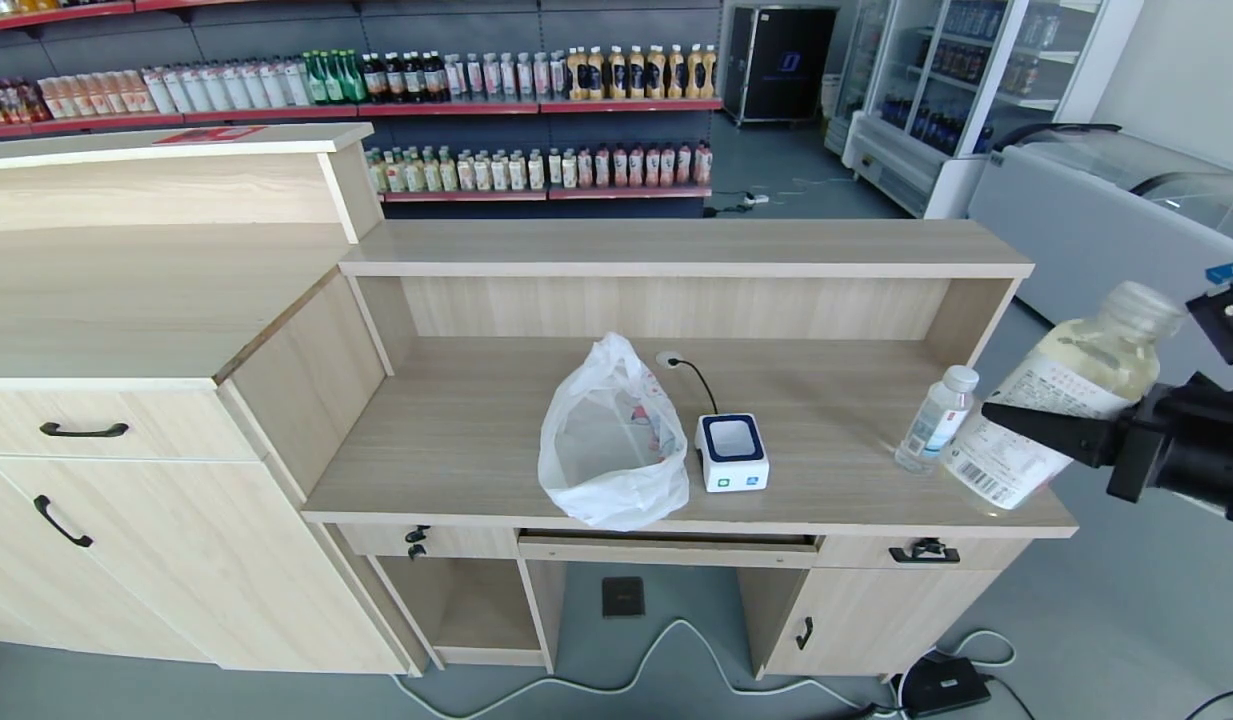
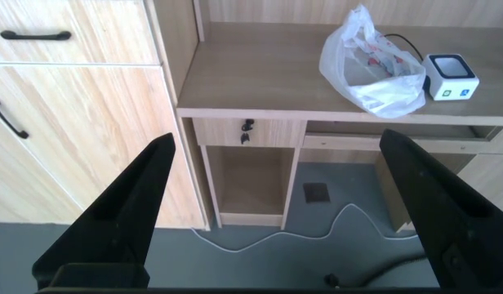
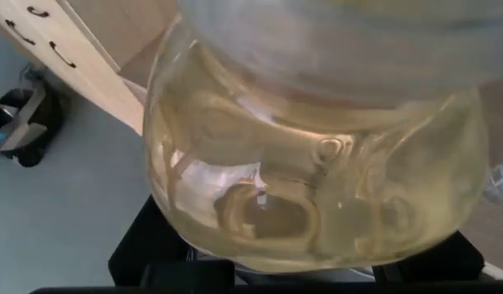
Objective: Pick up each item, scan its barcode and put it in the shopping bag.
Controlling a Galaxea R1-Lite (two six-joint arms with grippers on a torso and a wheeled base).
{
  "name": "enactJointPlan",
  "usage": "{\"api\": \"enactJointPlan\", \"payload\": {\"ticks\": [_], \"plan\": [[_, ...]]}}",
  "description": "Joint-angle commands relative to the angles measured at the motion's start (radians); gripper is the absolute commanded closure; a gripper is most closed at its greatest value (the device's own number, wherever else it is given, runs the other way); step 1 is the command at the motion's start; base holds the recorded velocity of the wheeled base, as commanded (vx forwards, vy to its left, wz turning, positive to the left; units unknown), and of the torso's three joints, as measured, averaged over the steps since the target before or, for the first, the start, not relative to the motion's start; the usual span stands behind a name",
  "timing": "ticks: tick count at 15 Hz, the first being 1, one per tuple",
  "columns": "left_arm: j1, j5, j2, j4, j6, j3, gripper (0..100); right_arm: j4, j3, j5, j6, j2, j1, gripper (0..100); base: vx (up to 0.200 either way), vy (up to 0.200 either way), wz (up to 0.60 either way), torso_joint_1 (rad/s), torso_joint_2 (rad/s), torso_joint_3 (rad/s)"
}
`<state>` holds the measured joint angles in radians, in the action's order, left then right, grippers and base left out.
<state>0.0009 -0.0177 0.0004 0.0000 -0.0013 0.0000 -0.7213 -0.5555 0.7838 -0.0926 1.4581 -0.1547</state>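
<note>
The right claw (image 1: pixel 1026 432) is pinching a large bottle (image 1: pixel 1061 385) of pale yellowish drink around its middle, at the right end of the bench (image 1: pixel 826 400). The bottle is tilted, its cap up and away from the bench and its base over the front corner; whether the base touches the wood I cannot tell. A barcode (image 1: pixel 984 480) shows on the lower label, turned toward the front. A small bottle (image 1: pixel 934 420) stands upright just beside it on the bench. The scanner (image 1: pixel 732 450) sits near the front edge at the middle, its dark window facing up and its cable (image 1: pixel 691 375) running to the back; the shopping bag (image 1: pixel 611 440) slumps against the scanner's left side with its mouth open upward. The left claw (image 2: pixel 278 137) is held high, well to the left of the bench front, its fingers spread wide and holding nothing.

The step in hand looks to be carrying the large bottle to the scanner. To do it well, keep clear of the small bottle first so that it is not knocked over; travel left above the bench; roll the wrist so that the barcode faces down over the window, close and steady; then go on to the bag's mouth and lower the bottle inside before letting go, since the thin plastic may fold.
</note>
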Motion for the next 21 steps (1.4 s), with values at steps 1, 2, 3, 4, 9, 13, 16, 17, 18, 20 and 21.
{"api": "enactJointPlan", "payload": {"ticks": [1,2,3,4,9,13,16,17,18,20,21], "plan": [[0.001,-0.001,0.001,0.000,0.000,0.000,0,-0.024,-0.011,-0.055,-0.110,0.127,-0.032,100,0.000,0.000,0.00,0.000,0.00,0.000],[0.001,-0.001,0.001,0.000,0.000,0.000,0,-0.020,-0.018,-0.101,-0.223,0.151,-0.060,100,0.000,0.000,0.00,0.000,0.00,0.000],[0.001,-0.001,0.001,0.000,0.000,0.000,0,-0.017,-0.023,-0.135,-0.338,0.166,-0.072,100,0.000,0.000,0.00,0.000,0.00,0.000],[0.001,0.001,0.001,0.000,0.000,0.000,0,-0.021,-0.032,-0.147,-0.444,0.180,-0.088,100,0.000,0.000,0.00,0.000,0.00,0.000],[0.001,0.001,0.001,0.000,0.000,0.000,0,-0.024,-0.090,-0.140,-0.803,0.222,-0.137,100,0.000,0.000,0.00,0.000,0.00,0.000],[0.001,-0.001,0.000,0.000,0.000,0.000,0,-0.070,-0.115,-0.140,-0.966,0.243,-0.184,100,0.000,0.000,0.00,0.000,0.00,0.000],[0.001,0.001,0.001,0.000,0.000,0.000,0,-0.155,-0.115,-0.138,-1.038,0.266,-0.201,100,0.000,0.000,0.00,0.000,0.00,0.000],[0.001,0.001,0.001,0.000,0.000,0.000,0,-0.182,-0.118,-0.140,-1.047,0.275,-0.201,100,0.000,0.000,0.00,0.000,0.00,0.000],[0.001,0.001,0.001,0.000,0.000,0.000,0,-0.210,-0.119,-0.140,-1.058,0.283,-0.201,100,0.000,0.000,0.60,0.007,0.00,0.002],[0.001,-0.001,0.001,0.000,0.000,0.000,0,-0.331,-0.113,-0.143,-1.086,0.303,-0.180,100,0.000,0.000,0.60,0.000,0.00,0.000],[0.001,-0.001,0.001,0.000,0.000,0.000,0,-0.371,-0.106,-0.143,-1.086,0.315,-0.172,100,0.000,0.000,0.60,-0.002,0.01,0.002]]}}
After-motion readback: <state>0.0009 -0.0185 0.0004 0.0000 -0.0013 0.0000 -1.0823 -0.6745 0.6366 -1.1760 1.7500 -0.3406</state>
